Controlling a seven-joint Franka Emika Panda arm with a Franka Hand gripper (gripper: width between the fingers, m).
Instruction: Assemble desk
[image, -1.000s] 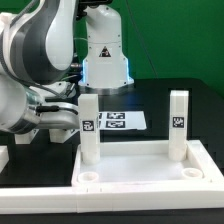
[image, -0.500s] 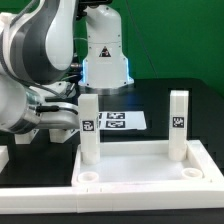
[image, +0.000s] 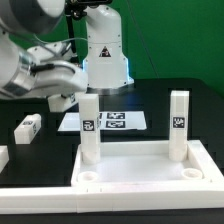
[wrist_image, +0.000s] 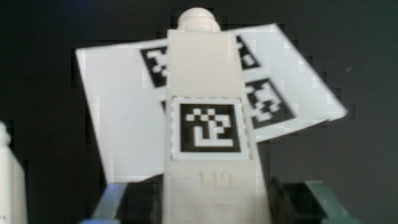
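Note:
The white desk tabletop lies rim-up at the front of the exterior view. Two square leg posts stand upright in its rear corner sockets, one at the exterior view's left and one at its right. My gripper hangs above the table, left of the marker board. It is shut on a third tagged leg post, which runs out from between the fingers in the wrist view. A fourth leg lies loose on the black table at the left.
The marker board lies flat behind the tabletop and shows under the held leg in the wrist view. A low white rail runs along the front. Another white part sits at the left edge. The robot base stands behind.
The arm has risen and swung up from low over the table, lifting the gripper with a leg post. The loose leg on the left now shows where the arm covered it.

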